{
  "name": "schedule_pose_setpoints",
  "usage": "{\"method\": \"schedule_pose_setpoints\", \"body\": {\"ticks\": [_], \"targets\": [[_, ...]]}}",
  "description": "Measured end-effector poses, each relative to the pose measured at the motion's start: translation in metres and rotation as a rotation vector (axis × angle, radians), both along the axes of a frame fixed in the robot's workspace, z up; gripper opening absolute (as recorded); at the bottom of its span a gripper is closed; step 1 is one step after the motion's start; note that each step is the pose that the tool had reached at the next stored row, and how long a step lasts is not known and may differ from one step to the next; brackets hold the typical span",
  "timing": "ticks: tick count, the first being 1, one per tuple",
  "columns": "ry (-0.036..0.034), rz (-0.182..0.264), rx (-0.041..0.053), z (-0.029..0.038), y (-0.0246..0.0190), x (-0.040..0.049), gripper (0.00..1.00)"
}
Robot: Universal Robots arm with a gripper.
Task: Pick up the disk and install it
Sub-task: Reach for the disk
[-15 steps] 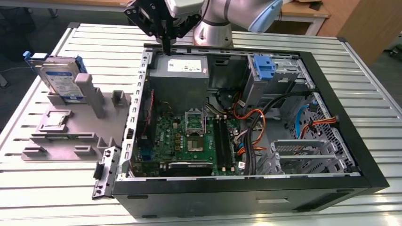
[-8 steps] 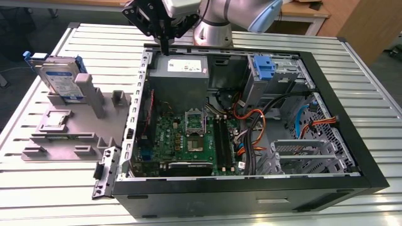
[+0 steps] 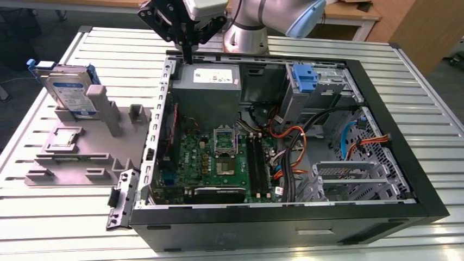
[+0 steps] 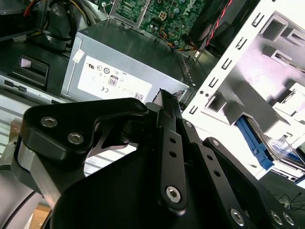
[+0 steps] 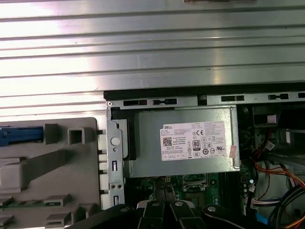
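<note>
The gripper (image 3: 187,57) hangs over the back edge of the open computer case (image 3: 377,212), fingers pinched together with nothing between them, just above the grey power supply (image 3: 210,87). The disk (image 3: 69,92) stands on edge in a grey holder (image 3: 73,147) on the bench (image 3: 406,49), well apart, toward the exterior view's left.

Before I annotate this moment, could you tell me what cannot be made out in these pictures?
- Exterior view: the grey holder hides the lower edge of the disk.
- First wrist view: the picture's edge cuts off the disk, leaving a blue strip.
- Second wrist view: the links of the gripper cover part of the power supply.
</note>
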State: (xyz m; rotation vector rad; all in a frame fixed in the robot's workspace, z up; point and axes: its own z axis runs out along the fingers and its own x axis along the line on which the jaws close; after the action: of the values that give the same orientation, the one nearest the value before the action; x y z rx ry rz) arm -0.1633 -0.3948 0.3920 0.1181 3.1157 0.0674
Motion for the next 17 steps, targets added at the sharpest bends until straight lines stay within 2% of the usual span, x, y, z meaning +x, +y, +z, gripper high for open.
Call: {"method": "schedule_pose_setpoints", "body": {"ticks": [17], "targets": [[0.0,0.0,0.0001,-0.0005,0.0,-0.0057,0.1]]}}
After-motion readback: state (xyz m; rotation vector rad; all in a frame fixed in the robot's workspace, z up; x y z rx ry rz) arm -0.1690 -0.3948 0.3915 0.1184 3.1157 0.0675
